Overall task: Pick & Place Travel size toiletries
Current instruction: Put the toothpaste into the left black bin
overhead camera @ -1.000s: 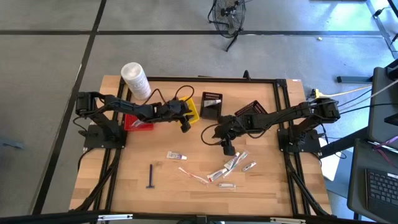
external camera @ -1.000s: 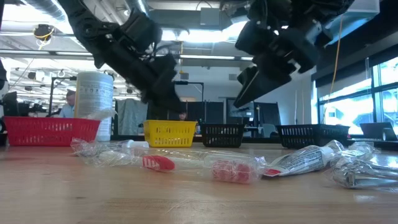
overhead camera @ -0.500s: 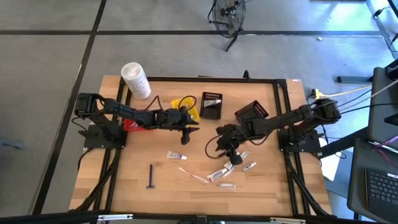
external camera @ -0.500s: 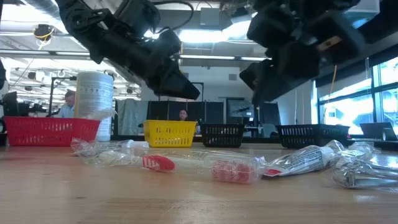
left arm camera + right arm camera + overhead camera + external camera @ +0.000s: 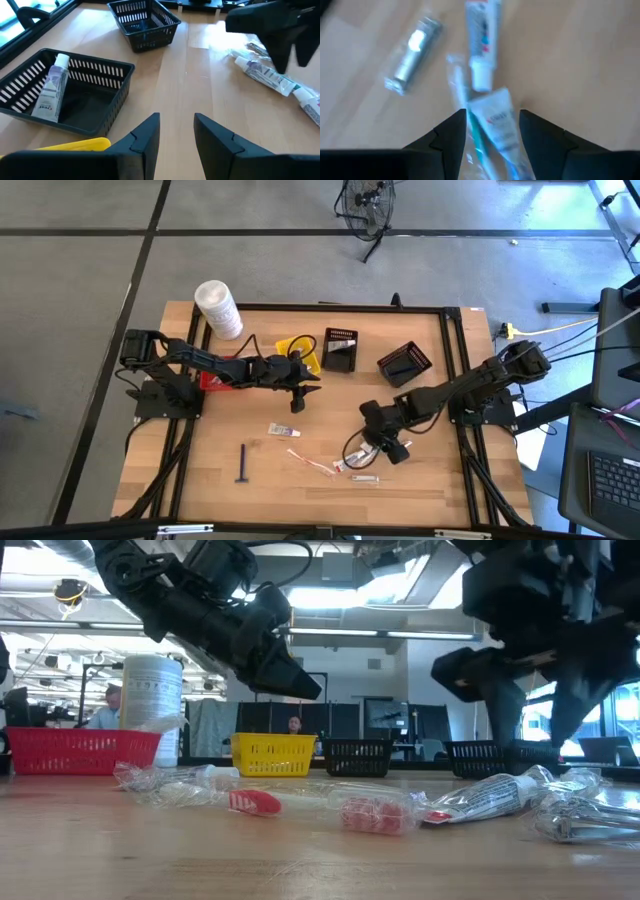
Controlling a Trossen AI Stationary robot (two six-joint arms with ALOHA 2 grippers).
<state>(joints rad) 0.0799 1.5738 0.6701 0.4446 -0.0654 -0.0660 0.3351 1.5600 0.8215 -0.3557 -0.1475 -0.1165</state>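
From above, the right gripper (image 5: 392, 448) hangs over the cluster of toiletries (image 5: 358, 465) at the table's (image 5: 450, 480) near right; the left gripper (image 5: 299, 394) hovers mid-table beside the yellow basket (image 5: 304, 352). The low view shows wrapped sticks (image 5: 300, 802) and tubes (image 5: 495, 796) lying flat. The left wrist view shows parted, empty fingers (image 5: 142, 137) and a tube (image 5: 51, 88) in a black basket (image 5: 90, 107). The right wrist view shows open fingers (image 5: 451, 131) straddling a tube (image 5: 496, 122), not gripping

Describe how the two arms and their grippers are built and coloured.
Both arms are dark, slim and jointed, mounted on black bases at the table's side edges. Black cables loop beside the left gripper and the right gripper. Each ends in two matte black, wedge-shaped fingers. No markings are readable.
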